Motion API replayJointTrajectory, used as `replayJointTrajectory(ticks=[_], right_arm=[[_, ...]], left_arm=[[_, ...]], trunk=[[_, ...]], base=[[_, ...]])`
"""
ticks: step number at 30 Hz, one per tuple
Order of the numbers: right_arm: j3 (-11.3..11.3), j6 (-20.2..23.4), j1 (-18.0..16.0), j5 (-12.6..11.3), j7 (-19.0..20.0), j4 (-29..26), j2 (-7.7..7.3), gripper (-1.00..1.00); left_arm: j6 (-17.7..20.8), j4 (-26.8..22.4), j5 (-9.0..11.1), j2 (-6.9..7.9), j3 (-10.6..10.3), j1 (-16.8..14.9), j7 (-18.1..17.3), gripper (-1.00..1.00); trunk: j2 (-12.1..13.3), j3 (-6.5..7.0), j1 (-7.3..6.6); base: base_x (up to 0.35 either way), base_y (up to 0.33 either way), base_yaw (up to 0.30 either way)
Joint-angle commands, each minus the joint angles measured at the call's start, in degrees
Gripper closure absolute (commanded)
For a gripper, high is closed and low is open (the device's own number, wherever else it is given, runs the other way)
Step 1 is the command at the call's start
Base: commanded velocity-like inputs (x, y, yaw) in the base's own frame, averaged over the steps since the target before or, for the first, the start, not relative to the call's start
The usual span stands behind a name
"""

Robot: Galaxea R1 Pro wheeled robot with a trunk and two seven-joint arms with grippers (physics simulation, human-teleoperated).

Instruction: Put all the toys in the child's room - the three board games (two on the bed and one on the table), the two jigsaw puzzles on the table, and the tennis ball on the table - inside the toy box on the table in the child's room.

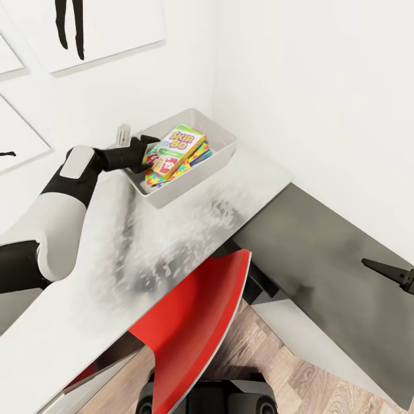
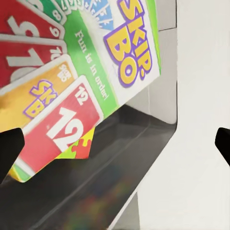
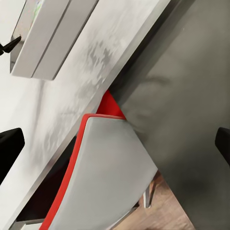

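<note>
Where the toy box is sitting at the far end of the surface, close against the corner of the white walls, the SKIP BO game box is lying uppermost inside it, tilted over other flat items. Bright jigsaw pieces in yellow, pink and blue are showing beneath its near edge; a blue edge is peeking out on its right side. No ball is discernible among them.

Left gripper: hovering at the box's left wall, over the game box's lower left corner; in the left wrist view the black fingertips are standing wide apart with nothing between them, the printed lid just ahead.

Right gripper: hanging well apart to the right, over the dark grey cabinet side; jaws spread wide, holding nothing.

Red chair: standing at the near edge of the surface, on wood-plank floor.

Silhouette prints: hanging on the far left wall.
</note>
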Motion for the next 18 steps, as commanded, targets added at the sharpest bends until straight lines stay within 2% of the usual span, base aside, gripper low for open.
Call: replayJointTrajectory(ticks=[1,4,10,17,18], right_arm=[[0.0,0.2,0.0,0.2,0.3,0.0,-0.02,-1.0],[0.0,0.2,0.0,0.2,0.3,0.0,-0.03,-1.0],[0.0,0.2,0.0,0.2,0.3,0.0,0.08,-1.0],[0.1,0.2,0.0,0.2,0.3,0.0,0.53,-1.0],[0.2,0.2,0.0,0.2,0.3,0.0,0.67,-1.0]], left_arm=[[0.7,-0.1,0.6,-0.05,0.7,0.0,1.5,-1.0],[1.4,-0.3,0.6,-0.08,1.9,0.1,4.1,-1.0],[2.0,-0.4,0.6,-0.14,2.8,0.0,7.0,-1.0],[3.9,-2.0,0.7,-0.13,3.1,-0.2,8.2,-1.0],[4.7,-4.1,0.7,-0.13,3.1,-0.1,8.4,-1.0]], trunk=[[-0.1,-0.07,0.03],[-0.1,-0.07,0.03],[-0.1,-0.07,0.03],[-0.1,-0.07,0.03],[-0.1,-0.07,0.03]], base=[[0.0,0.0,0.0],[0.0,0.0,0.0],[0.0,0.0,0.0],[0.0,0.0,0.0],[0.0,0.0,0.0]])
